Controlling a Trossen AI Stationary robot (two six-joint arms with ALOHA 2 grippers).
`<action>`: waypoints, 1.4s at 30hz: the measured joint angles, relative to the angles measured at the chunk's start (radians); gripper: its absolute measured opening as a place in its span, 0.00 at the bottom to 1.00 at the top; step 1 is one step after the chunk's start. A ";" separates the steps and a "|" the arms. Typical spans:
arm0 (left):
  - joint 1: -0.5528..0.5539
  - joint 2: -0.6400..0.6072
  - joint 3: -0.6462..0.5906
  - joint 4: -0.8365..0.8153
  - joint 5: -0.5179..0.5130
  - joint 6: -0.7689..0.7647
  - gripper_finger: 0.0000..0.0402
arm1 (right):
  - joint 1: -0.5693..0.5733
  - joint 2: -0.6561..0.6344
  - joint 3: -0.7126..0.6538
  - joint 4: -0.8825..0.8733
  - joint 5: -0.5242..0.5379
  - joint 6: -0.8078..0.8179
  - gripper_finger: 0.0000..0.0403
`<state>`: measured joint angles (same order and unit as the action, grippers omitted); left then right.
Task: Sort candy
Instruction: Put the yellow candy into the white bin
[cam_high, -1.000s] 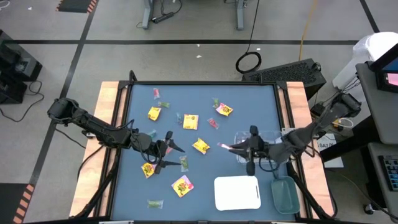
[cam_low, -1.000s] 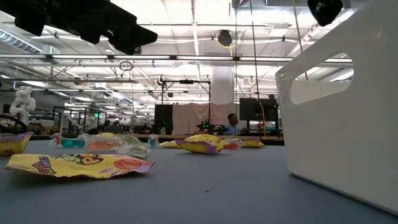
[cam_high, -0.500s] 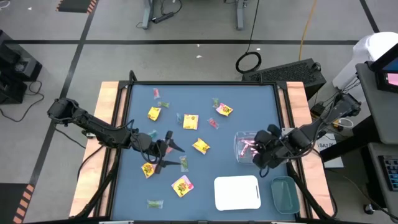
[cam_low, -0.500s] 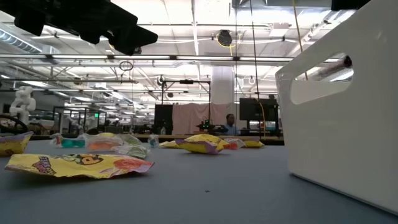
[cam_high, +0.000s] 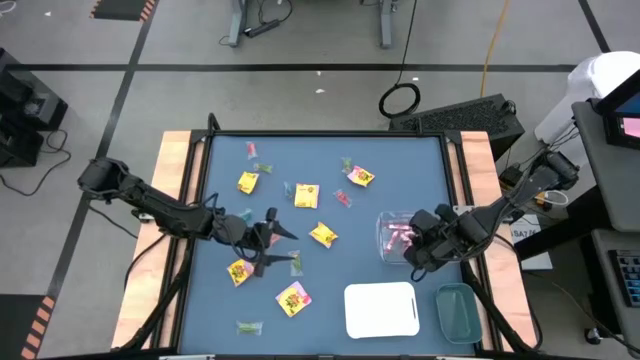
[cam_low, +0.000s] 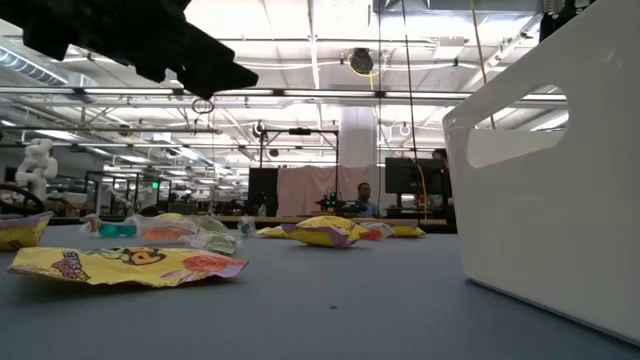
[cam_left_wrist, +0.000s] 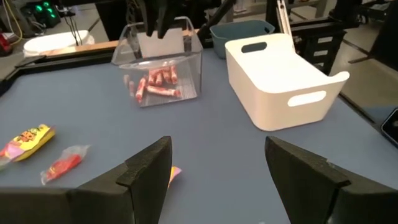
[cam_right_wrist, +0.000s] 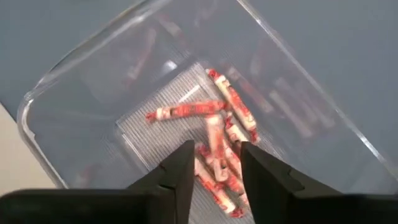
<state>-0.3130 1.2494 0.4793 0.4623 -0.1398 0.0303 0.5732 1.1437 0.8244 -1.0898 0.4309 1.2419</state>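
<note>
Right gripper (cam_right_wrist: 214, 171) hangs over the clear plastic bin (cam_high: 385, 222) at table's 3 o'clock, jaws parted and empty; thin pink-red candy sticks (cam_right_wrist: 217, 140) lie inside. Left gripper (cam_high: 275, 240) hovers near centre, jaws wide, empty, among scattered yellow square candy packets (cam_high: 322, 234).

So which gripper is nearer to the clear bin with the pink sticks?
The right gripper: it hangs directly over the clear bin. The left gripper waits far across the table among loose candy.
</note>
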 joint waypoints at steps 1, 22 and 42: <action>0.000 0.009 0.000 0.002 0.000 0.000 0.65 | 0.000 0.001 -0.001 0.003 -0.009 0.013 0.31; -0.001 0.113 0.000 0.042 -0.169 -0.025 0.65 | 0.127 0.122 0.114 0.721 0.483 -0.534 0.33; 0.086 0.382 0.110 0.053 -0.017 0.195 0.65 | -0.016 0.372 0.114 1.303 0.434 -0.864 0.33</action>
<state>-0.2271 1.6316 0.5898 0.5156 -0.1566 0.2254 0.5574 1.5154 0.9379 0.2133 0.8647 0.3779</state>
